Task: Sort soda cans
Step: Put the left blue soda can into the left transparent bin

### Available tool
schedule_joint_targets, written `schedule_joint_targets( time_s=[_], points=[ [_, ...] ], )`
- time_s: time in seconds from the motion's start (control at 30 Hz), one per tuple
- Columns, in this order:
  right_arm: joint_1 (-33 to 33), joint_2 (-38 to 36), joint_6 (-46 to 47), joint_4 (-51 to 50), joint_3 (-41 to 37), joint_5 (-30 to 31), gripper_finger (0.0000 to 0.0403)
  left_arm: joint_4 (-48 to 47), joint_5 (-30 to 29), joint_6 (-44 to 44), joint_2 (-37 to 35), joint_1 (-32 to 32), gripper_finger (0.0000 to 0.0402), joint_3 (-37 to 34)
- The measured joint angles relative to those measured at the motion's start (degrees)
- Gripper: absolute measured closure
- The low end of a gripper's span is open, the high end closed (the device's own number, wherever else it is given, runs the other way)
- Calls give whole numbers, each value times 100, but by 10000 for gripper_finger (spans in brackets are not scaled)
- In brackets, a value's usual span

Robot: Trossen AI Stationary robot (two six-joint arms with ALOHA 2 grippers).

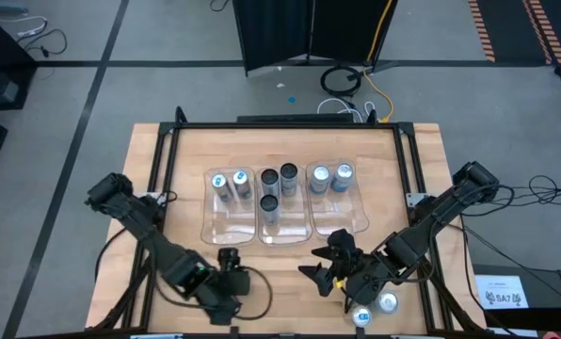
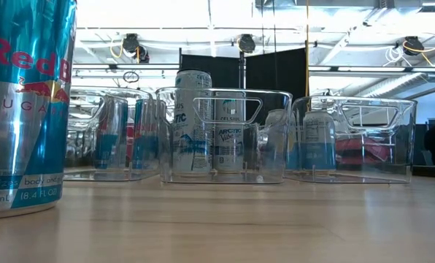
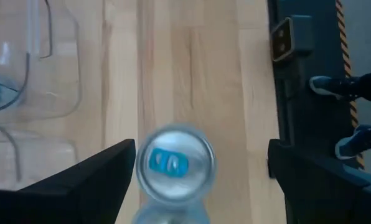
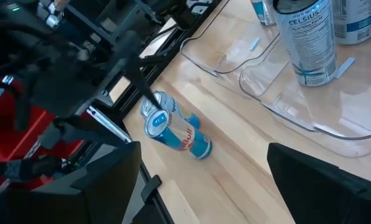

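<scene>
A silver-and-blue soda can with a blue-marked top stands upright on the wood near the table's front edge; it also fills the left of the low view. My left gripper hangs open above it, pointing steeply down, one finger on either side of the can's top and apart from it; it shows in the high view too. My right gripper waits open to the right with nothing between its fingers and looks toward that same can. More soda cans stand in three clear trays.
The left tray holds two blue-topped cans, the middle tray three dark-topped ones, the right tray two more. Two cans stand at the near right corner. A black frame rail edges the table; a person's shoes show beyond it.
</scene>
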Motion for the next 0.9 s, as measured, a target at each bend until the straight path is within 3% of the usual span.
schedule_joint_targets(
  time_s=[0.17,0.3,0.53,0.9],
  points=[
    [49,0,-128,-3,0,-23,62,22,117,-83,252,275,26,0],
    [79,0,-199,-57,0,-133,62,15,660,-163,421,416,26,0],
    [79,0,-404,-74,0,-173,62,-16,804,-318,679,470,32,0],
    [79,0,-601,-90,0,-170,62,-51,1256,-451,678,590,161,2]
  ],
)
